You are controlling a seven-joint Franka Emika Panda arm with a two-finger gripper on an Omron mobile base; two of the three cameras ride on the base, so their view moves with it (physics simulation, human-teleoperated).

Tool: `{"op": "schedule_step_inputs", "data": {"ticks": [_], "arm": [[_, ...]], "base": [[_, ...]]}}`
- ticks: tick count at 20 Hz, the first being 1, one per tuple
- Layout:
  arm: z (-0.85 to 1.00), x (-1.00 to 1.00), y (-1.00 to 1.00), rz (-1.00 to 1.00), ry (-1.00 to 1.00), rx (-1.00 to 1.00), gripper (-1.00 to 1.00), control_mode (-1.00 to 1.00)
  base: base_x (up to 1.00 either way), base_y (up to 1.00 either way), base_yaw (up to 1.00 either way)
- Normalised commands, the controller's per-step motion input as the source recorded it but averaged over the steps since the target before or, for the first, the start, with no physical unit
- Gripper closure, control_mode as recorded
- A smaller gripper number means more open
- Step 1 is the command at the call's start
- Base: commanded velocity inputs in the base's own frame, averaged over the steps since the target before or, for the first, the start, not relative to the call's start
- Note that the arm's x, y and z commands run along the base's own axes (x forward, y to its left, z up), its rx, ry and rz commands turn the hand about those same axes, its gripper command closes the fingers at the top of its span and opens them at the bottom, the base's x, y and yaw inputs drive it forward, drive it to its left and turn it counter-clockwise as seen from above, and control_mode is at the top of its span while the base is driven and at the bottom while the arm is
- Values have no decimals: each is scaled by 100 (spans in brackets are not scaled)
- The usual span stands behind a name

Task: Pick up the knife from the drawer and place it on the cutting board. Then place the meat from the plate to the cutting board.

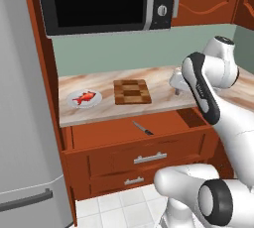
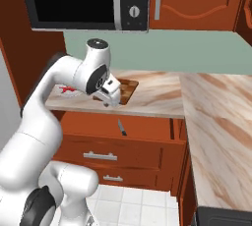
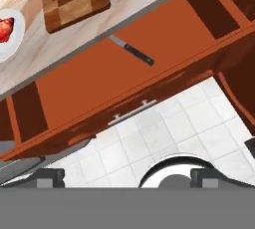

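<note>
Gripper (image 2: 107,103) fingers are standing wide open and holding nothing while I am hanging over the near edge of the counter. Below me the knife (image 1: 143,128) is lying flat in the open drawer (image 1: 134,160). It is thin, so I am thinking my fingers could slide off it or bump the counter edge going down.

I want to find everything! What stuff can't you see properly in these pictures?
- The plate and meat: right base view, mostly hidden behind the robot's arm.
- The cutting board: right base view, partly covered by the arm.
- The plate: hand view, cut off by the left edge.
- The knife blade: left base view, too thin to see clearly.
</note>
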Motion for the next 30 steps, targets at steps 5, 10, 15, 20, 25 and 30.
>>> {"op": "schedule_step_inputs", "data": {"ticks": [5, 10, 15, 20, 25, 30], "arm": [[-44, 24, -38, -34, 7, 4, -100, -100], [-65, 31, -18, -25, 13, -1, -100, -100], [-68, 33, -21, -11, 16, -1, -100, -100], [-58, 42, -23, -1, 14, 0, -100, -100], [-42, 42, -15, 0, 9, 0, -100, -100], [-38, 37, -5, 0, 3, 0, -100, -100]], "base": [[0, 0, 0], [0, 0, 0], [0, 0, 0], [0, 0, 0], [0, 0, 0], [0, 0, 0]]}}
